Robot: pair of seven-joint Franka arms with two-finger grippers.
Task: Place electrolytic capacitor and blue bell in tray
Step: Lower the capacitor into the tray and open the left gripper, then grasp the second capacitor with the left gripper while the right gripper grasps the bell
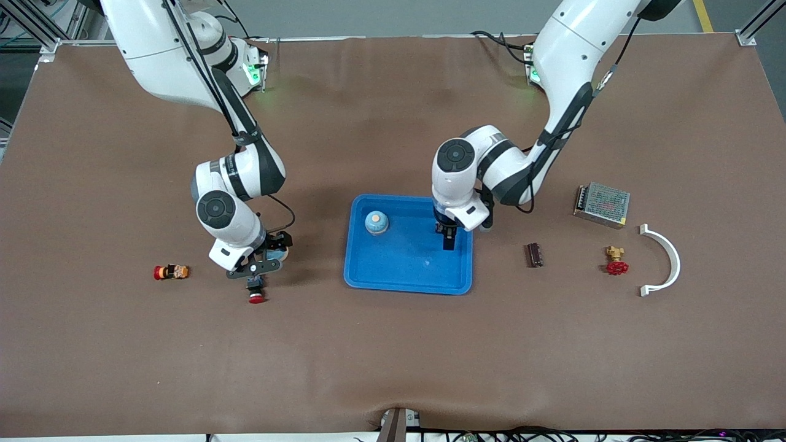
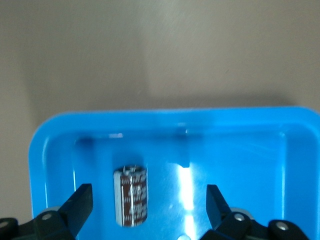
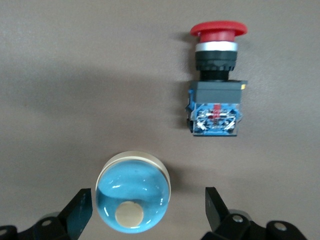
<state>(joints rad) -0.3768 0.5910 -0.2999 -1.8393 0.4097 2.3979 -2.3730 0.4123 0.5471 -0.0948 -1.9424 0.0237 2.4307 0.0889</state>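
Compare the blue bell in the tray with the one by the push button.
The tray bell rests in the tray; the table bell sits on the table beside the push button. The tray bell is apart from the open left gripper above the tray; the table bell sits below the right gripper's open fingers. Both are upright blue domes.

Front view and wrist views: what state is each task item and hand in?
tray: on table, holding one bell and the capacitor
electrolytic capacitor: on its side in tray, ungripped
blue bell in tray: upright
second blue bell: upright on table, ungripped
left hand: open, over capacitor
right hand: open, straddling second blue bell
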